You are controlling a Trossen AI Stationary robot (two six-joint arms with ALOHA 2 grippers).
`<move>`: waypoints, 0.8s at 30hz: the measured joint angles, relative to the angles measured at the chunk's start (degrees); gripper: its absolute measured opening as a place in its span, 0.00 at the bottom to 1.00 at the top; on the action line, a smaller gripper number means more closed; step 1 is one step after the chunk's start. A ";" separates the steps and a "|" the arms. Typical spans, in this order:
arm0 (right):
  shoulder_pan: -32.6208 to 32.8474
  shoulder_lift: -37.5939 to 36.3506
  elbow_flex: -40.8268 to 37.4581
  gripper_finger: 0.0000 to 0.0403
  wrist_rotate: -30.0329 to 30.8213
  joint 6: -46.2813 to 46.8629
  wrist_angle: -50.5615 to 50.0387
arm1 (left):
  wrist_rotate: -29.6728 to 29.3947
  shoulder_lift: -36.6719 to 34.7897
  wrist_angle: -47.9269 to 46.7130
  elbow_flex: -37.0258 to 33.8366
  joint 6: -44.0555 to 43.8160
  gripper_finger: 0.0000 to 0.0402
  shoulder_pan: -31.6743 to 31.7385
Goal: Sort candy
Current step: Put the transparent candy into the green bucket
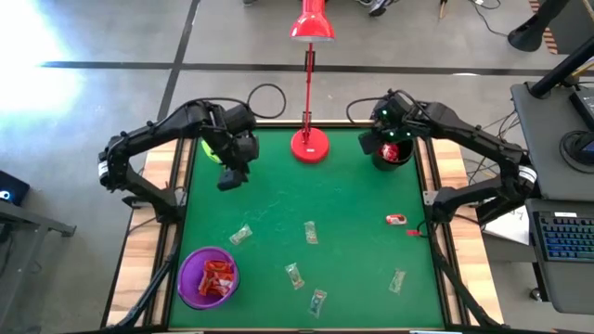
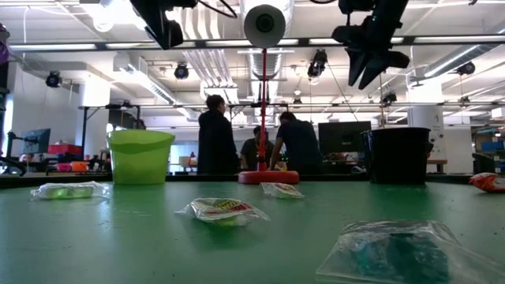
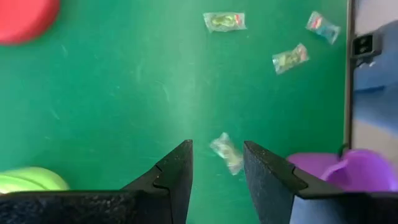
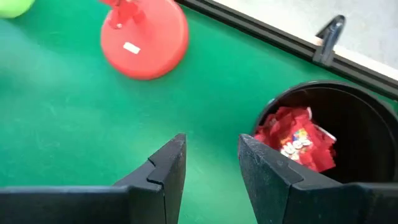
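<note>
Several clear greenish candy pieces (image 1: 310, 232) lie flat and scattered on the near half of the green table (image 1: 278, 199). A red candy (image 1: 396, 219) lies near the right edge. My left gripper (image 3: 217, 162) hangs open above the table, beside the lime-green cup (image 1: 212, 148), with nothing between its fingers. One candy (image 3: 227, 152) shows on the table far below it. My right gripper (image 4: 211, 155) is open and empty, up in the air next to the black cup (image 4: 329, 137), which holds red candy (image 4: 295, 140). The purple cup (image 1: 208, 276) at the near left also holds red candy.
A red desk lamp stands with its round base (image 1: 309, 146) at the middle of the far edge, between the lime-green and black cups. Wooden boards (image 1: 148, 241) flank the table. People stand in the room beyond the far edge (image 2: 217, 134).
</note>
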 joint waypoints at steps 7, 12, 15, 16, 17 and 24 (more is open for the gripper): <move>4.48 0.02 1.72 0.34 -1.80 0.29 -1.72 | -8.28 0.62 4.53 -0.07 8.03 0.31 -1.06; 7.00 0.02 3.12 0.34 -1.93 1.75 -3.55 | -8.24 0.57 8.25 -0.30 11.97 0.31 -4.59; 7.65 0.00 3.45 0.34 -1.98 1.55 -4.00 | -8.36 0.57 11.82 -1.43 12.47 0.31 -8.39; 7.78 0.00 3.62 0.34 -1.98 1.53 -4.44 | -8.84 0.57 13.04 -1.86 12.59 0.31 -9.77; 7.87 0.00 3.74 0.34 -1.98 1.50 -4.92 | -9.81 0.57 14.09 -2.38 12.67 0.31 -11.12; 8.56 -0.13 3.74 0.34 -1.98 1.22 -8.56 | -14.71 0.58 19.54 -6.22 11.38 0.31 -19.25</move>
